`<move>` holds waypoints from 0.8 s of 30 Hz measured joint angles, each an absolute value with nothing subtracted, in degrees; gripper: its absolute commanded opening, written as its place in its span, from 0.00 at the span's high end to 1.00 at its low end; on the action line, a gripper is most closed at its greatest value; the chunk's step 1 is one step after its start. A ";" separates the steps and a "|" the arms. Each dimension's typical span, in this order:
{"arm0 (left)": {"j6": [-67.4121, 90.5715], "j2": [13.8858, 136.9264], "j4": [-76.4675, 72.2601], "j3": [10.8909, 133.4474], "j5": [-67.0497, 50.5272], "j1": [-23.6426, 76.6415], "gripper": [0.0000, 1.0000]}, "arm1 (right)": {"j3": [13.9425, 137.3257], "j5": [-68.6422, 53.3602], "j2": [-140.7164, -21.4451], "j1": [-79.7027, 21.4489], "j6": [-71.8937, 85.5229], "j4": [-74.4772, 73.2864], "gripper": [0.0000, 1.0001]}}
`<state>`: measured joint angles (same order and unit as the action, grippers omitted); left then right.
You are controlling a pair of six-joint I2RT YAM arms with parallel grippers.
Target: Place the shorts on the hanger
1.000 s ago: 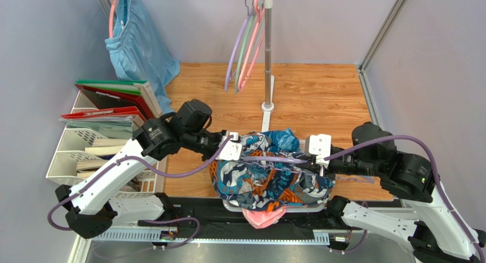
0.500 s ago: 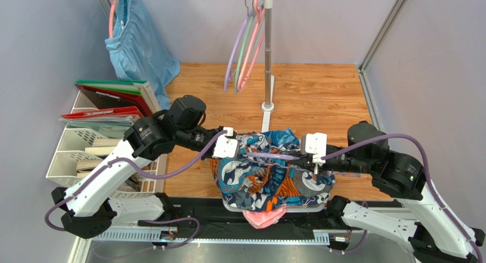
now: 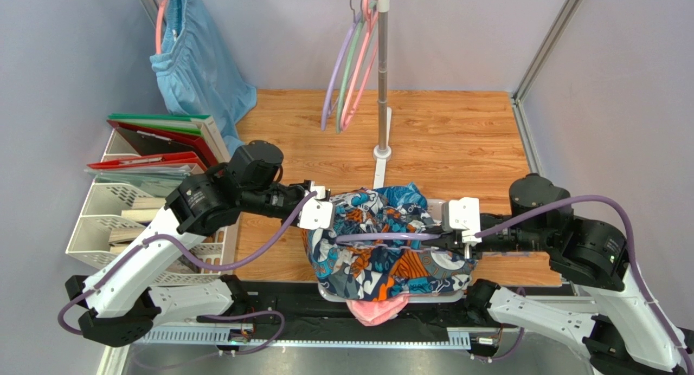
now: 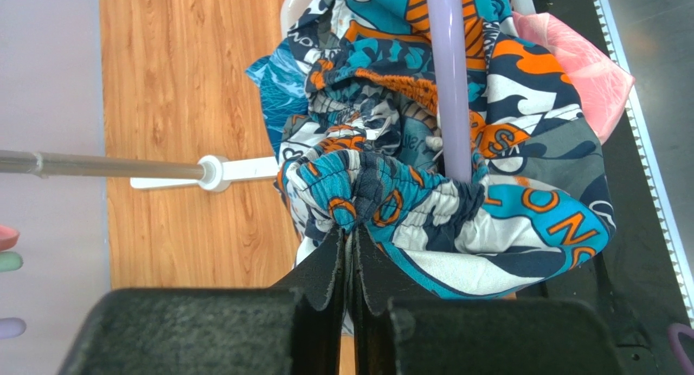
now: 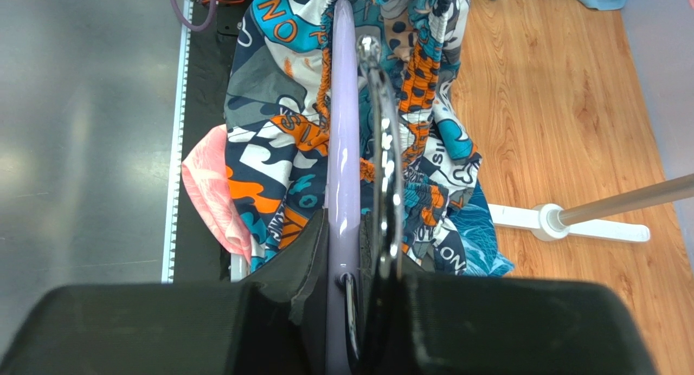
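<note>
The printed shorts [image 3: 383, 265] lie bunched at the near edge of the wooden tabletop [image 3: 456, 139], between the two arms and on top of a pink garment [image 3: 375, 308]. The lavender hanger [image 3: 383, 238] runs across them, one arm tucked under the gathered waistband. The left gripper [image 4: 348, 249] is pinched together on that elastic waistband. The right gripper [image 5: 352, 245] is clamped on the hanger's middle.

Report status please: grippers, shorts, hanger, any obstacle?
Left gripper shut on shorts waistband. Right gripper shut on hanger, lying across shorts. Pink garment beneath shorts.
</note>
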<state>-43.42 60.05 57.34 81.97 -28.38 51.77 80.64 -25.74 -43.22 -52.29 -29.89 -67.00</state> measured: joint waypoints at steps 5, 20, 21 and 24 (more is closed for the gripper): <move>-44.29 60.31 57.84 82.02 -31.40 51.77 0.93 | 79.46 -26.46 -45.52 -52.31 -28.49 -63.55 1.00; -44.36 59.99 59.29 84.18 -34.83 51.83 0.83 | 77.69 -24.49 -45.47 -52.31 -27.49 -59.99 1.00; -44.23 60.64 59.44 84.64 -34.87 51.99 0.82 | 77.73 -24.80 -45.45 -52.31 -27.18 -59.46 1.00; -43.79 62.74 59.53 86.32 -34.92 52.93 0.77 | 77.76 -25.56 -46.44 -52.31 -26.55 -57.82 1.00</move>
<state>-43.79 62.74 59.53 86.32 -34.92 52.93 77.76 -25.56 -46.44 -52.31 -26.55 -57.82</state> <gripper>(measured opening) 0.180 0.150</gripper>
